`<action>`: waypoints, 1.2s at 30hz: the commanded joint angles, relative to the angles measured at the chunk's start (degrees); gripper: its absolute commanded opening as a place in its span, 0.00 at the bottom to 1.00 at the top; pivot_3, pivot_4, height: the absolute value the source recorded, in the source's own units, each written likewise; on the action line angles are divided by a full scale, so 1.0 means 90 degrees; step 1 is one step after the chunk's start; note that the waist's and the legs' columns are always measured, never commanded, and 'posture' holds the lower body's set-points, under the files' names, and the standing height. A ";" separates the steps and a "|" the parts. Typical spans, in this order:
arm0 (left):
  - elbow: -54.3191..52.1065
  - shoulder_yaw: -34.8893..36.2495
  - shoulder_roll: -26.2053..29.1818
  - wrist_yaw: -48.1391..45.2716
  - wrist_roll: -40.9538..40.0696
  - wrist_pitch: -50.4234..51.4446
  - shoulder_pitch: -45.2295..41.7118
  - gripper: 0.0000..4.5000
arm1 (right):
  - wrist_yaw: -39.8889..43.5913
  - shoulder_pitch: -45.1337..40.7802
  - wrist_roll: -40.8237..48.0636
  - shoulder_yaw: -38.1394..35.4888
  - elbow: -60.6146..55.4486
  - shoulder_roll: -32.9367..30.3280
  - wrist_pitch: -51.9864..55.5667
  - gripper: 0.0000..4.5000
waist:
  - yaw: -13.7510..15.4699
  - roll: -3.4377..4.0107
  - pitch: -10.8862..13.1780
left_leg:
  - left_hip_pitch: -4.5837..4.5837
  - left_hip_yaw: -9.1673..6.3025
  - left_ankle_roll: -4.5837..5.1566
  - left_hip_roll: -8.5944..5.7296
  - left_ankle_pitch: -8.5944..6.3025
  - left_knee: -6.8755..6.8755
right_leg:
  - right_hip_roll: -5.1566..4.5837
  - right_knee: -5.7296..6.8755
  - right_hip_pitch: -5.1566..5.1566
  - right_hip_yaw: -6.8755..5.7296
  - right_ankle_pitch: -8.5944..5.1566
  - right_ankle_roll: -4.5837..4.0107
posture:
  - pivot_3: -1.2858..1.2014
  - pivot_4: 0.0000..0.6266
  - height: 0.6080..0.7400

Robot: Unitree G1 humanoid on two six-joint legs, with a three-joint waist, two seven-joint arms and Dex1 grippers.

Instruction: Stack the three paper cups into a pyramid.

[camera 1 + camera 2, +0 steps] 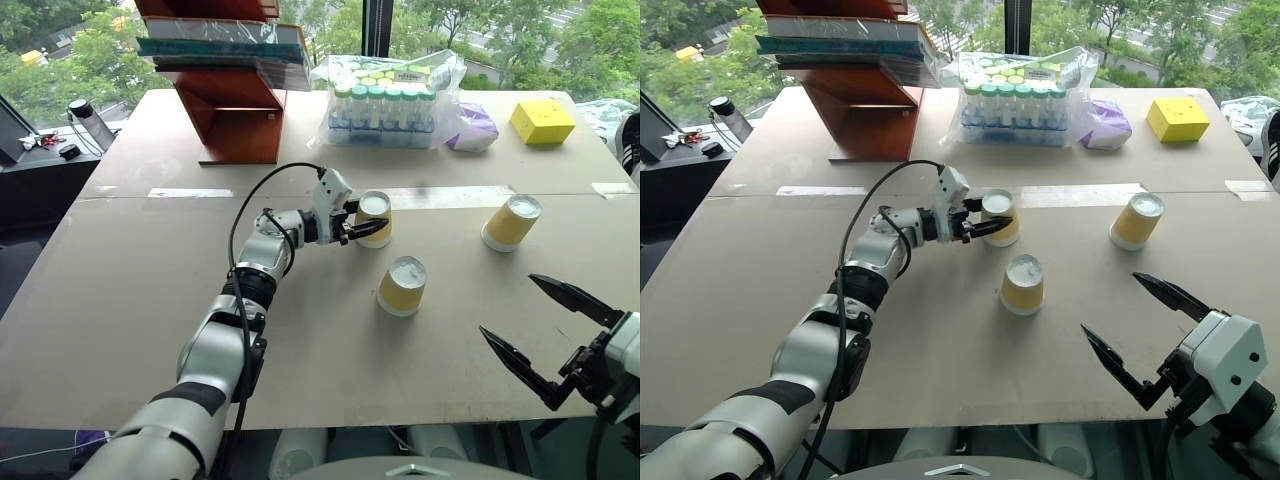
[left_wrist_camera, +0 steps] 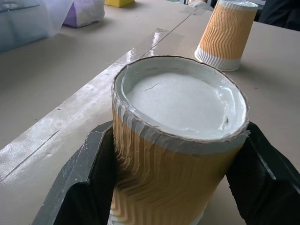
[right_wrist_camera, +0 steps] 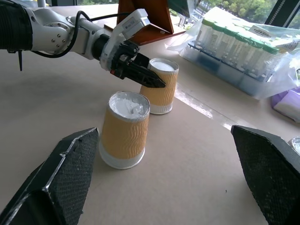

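Right gripper (image 1: 553, 335) jaws apart, empty; left gripper (image 1: 368, 228) jaws clamped around upside-down paper cup (image 1: 375, 218).

Three paper cups stand upside down on the table (image 1: 150, 330): one cup by the tape line (image 1: 375, 219), one cup in the middle (image 1: 402, 286) and one cup off to the right (image 1: 511, 222). Farther back there is one bag of green-capped tubes (image 1: 388, 102), one yellow box (image 1: 542, 121), one purple packet (image 1: 472, 127) and one reddish-brown stand (image 1: 232, 105). Two grippers are in view, the left gripper (image 1: 362, 230) and the right gripper (image 1: 535, 325), and one dark bottle (image 1: 92, 122) lies past the table's left edge.
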 commanded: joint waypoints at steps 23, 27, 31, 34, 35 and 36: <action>-0.4231 -0.0205 0.1464 -0.1750 -0.0736 0.1114 0.2325 0.58 | -0.0013 -0.0612 -0.0099 0.0476 -0.0221 -0.0050 0.0458 1.00 | 0.0153 0.0006 -0.0001 | -0.0003 -0.0013 0.0000 0.0012 0.0000 0.0044 | 0.0003 0.0007 0.0009 0.0007 -0.0001 -0.0002 | 0.52 0.24 1.00; -0.3977 -0.0397 0.1401 -0.1690 -0.0494 0.0845 0.2251 0.58 | -0.0018 -0.0534 -0.0123 0.0488 -0.0221 -0.0047 0.0423 1.00 | 0.0151 0.0006 -0.0001 | -0.0002 -0.0011 0.0000 0.0013 0.0000 0.0044 | 0.0006 0.0008 0.0009 0.0006 -0.0001 -0.0002 | 0.52 0.24 1.00; -0.3898 -0.0508 0.1283 -0.1651 -0.0403 0.0790 0.2211 0.58 | -0.0053 -0.0499 -0.0132 0.0516 -0.0221 -0.0061 0.0381 1.00 | 0.0162 0.0006 -0.0001 | -0.0007 -0.0011 0.0000 0.0012 -0.0001 0.0050 | 0.0005 0.0008 0.0009 0.0006 -0.0001 -0.0001 | 0.52 0.24 1.00; -0.3919 -0.0564 0.1278 -0.1665 -0.0412 0.0854 0.2206 0.58 | -0.0083 -0.0454 -0.0145 0.0524 -0.0221 -0.0068 0.0332 1.00 | 0.0155 0.0006 -0.0001 | -0.0011 -0.0011 0.0001 0.0012 -0.0001 0.0055 | 0.0004 0.0008 0.0009 0.0003 0.0000 -0.0001 | 0.52 0.24 1.00; -0.3960 -0.0555 0.1289 -0.1702 -0.0466 0.0913 0.2223 0.58 | -0.0091 -0.0435 -0.0147 0.0525 -0.0221 -0.0071 0.0313 1.00 | 0.0155 0.0006 -0.0001 | -0.0010 -0.0011 0.0001 0.0012 -0.0001 0.0055 | 0.0005 0.0008 0.0009 0.0003 -0.0001 -0.0001 | 0.52 0.24 1.00; -0.3989 -0.0541 0.1306 -0.1720 -0.0486 0.0915 0.2243 0.58 | -0.0101 -0.0418 -0.0150 0.0530 -0.0221 -0.0076 0.0294 1.00 | 0.0155 0.0006 -0.0001 | -0.0010 -0.0011 0.0001 0.0012 -0.0001 0.0055 | 0.0005 0.0009 0.0009 0.0002 -0.0001 -0.0001 | 0.52 0.24 1.00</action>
